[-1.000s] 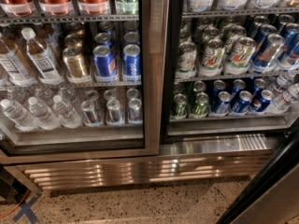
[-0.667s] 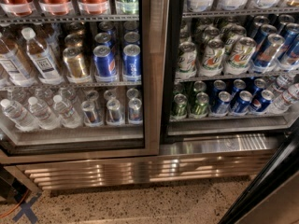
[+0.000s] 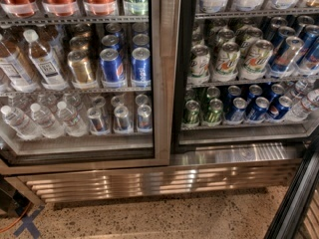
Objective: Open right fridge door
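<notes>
The right fridge door [image 3: 295, 203] shows only as a slanted strip at the bottom right corner, with its black gasket edge and a bit of steel frame. It stands swung out from the cabinet. The right compartment [image 3: 239, 73] shows bare behind it, with shelves of green, white and blue cans. The gripper is not in view.
The left glass door [image 3: 162, 83] is closed in its steel frame, with water bottles [image 3: 45, 63], gold cans [image 3: 80, 66] and blue cans [image 3: 112, 63] behind it. A steel louvred grille [image 3: 149, 180] runs along the fridge base. Speckled floor [image 3: 164, 218] lies below, with blue tape [image 3: 25, 223] at the left.
</notes>
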Robot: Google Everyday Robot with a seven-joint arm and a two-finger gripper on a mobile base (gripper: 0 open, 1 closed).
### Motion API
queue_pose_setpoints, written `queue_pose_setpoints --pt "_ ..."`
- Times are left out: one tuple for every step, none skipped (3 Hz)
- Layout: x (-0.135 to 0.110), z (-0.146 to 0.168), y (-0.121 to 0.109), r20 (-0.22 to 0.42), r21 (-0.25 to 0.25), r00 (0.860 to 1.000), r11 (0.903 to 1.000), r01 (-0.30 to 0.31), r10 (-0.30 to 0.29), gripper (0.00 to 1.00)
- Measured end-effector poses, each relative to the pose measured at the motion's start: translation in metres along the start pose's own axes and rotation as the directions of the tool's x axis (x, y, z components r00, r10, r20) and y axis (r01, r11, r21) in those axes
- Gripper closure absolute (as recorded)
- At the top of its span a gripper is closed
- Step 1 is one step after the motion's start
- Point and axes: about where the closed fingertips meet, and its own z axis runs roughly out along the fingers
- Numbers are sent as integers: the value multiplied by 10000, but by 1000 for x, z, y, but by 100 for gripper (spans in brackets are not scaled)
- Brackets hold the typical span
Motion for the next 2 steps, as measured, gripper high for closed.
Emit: queue_pose_setpoints --pt "0 0 0 3 2 10000 10000 4 -4 0" --pt "-10 6 -8 289 134 9990 9994 328 -332 0"
